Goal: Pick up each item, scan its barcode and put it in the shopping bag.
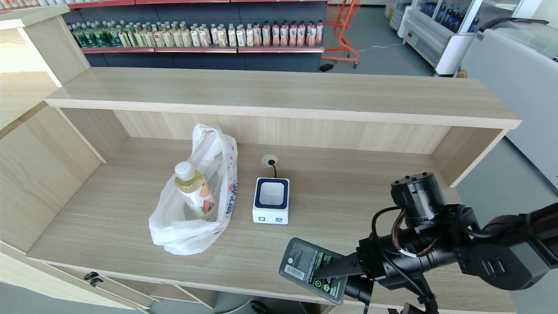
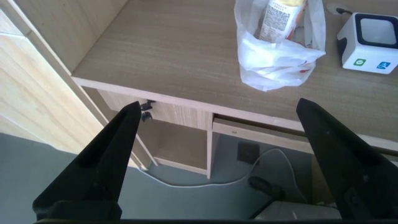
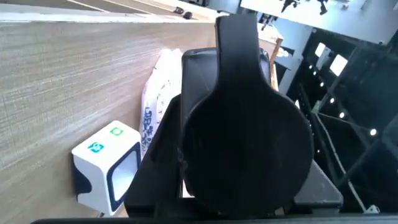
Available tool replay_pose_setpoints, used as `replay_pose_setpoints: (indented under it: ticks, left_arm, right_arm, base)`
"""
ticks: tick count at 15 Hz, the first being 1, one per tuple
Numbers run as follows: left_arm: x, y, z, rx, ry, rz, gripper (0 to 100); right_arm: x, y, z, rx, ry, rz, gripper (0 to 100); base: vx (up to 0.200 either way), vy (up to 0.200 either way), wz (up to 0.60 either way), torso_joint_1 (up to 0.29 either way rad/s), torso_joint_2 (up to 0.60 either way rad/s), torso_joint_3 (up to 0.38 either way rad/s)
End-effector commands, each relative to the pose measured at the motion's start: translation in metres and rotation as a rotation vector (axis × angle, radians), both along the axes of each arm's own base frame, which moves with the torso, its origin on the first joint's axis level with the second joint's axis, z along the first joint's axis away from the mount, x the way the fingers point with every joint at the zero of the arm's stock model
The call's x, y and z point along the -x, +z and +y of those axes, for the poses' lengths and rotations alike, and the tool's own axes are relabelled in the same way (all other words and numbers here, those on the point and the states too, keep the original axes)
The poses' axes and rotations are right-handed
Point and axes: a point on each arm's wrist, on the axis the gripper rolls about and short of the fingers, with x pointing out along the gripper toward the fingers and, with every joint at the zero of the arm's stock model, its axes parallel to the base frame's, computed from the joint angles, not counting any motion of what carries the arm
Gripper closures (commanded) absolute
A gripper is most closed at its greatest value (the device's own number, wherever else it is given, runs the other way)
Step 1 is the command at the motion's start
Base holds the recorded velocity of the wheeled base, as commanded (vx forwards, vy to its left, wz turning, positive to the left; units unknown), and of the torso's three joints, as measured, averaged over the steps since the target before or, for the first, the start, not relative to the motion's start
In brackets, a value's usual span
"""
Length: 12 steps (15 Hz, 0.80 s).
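My right gripper [image 1: 333,272] is shut on a dark grey flat bottle [image 1: 307,266] with a barcode and green labels, held over the counter's front edge, right of the bag and in front of the scanner. In the right wrist view the bottle [image 3: 249,124] sits between the fingers. The white scanner [image 1: 271,200] with its dark blue window stands mid-counter; the scanner [image 3: 106,165] faces the bottle side-on. A white plastic shopping bag [image 1: 196,205] left of it holds an upright bottle [image 1: 195,190] of yellow drink. My left gripper [image 2: 217,162] hangs open in front of the counter's front edge, nothing between its fingers.
The wooden counter [image 1: 130,187] has a raised back ledge [image 1: 279,93] and side walls. A cable hole [image 1: 270,160] sits behind the scanner. Drawers [image 2: 186,121] lie under the counter front. Bare counter lies left of the bag and right of the scanner.
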Motion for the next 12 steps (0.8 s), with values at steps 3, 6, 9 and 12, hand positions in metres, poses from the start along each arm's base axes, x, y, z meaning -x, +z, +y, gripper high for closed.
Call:
replay_pose_setpoints:
  ticks: [3, 6, 9, 12]
  left_arm:
    - [0.000, 0.000, 0.000, 0.001, 0.000, 0.001, 0]
    - [0.000, 0.000, 0.000, 0.001, 0.000, 0.001, 0]
    - [0.000, 0.000, 0.000, 0.001, 0.000, -0.001, 0]
    - [0.000, 0.000, 0.000, 0.001, 0.000, 0.001, 0]
  right_arm:
    - [-0.017, 0.006, 0.025, -0.054, 0.055, -0.078, 100]
    - [-0.023, 0.014, 0.037, -0.106, 0.079, -0.158, 100]
    - [-0.024, 0.014, 0.039, -0.113, 0.079, -0.168, 100]
    - [-0.025, 0.013, 0.039, -0.114, 0.079, -0.171, 100]
  base:
    - [0.000, 0.000, 0.00, 0.000, 0.00, 0.000]
    - [0.000, 0.000, 0.00, 0.000, 0.00, 0.000]
    - [0.000, 0.000, 0.00, 0.000, 0.00, 0.000]
    - [0.000, 0.000, 0.00, 0.000, 0.00, 0.000]
